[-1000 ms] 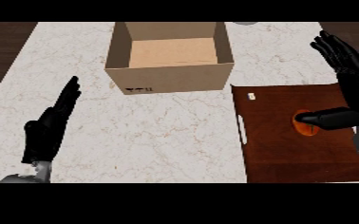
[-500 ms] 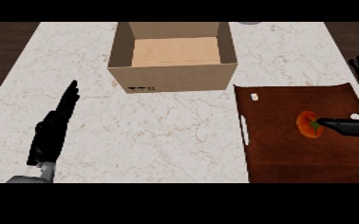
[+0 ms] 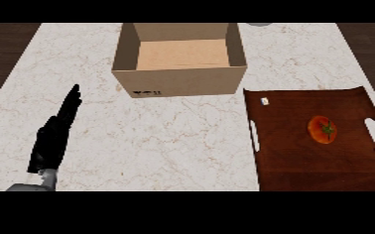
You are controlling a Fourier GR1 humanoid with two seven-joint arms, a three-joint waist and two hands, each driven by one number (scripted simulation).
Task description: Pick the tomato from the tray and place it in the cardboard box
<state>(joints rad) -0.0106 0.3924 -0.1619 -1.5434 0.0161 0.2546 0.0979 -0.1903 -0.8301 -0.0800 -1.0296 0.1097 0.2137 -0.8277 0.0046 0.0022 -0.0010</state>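
tomato (image 3: 322, 130) is sitting on the brown tray (image 3: 293, 163), nearer the robot than the cardboard box (image 3: 179, 82) and off to the box's right, with nothing touching it. box is standing open-topped on the bench (image 3: 168, 139), nothing inside, so probably ready for a drop from above. left hand (image 3: 53, 138) is resting left of the box and nearer the robot, fingers straight, released, holding nothing, likely parked out of the way. right hand isn't showing, so can't tell its state. pick is looking not yet started.
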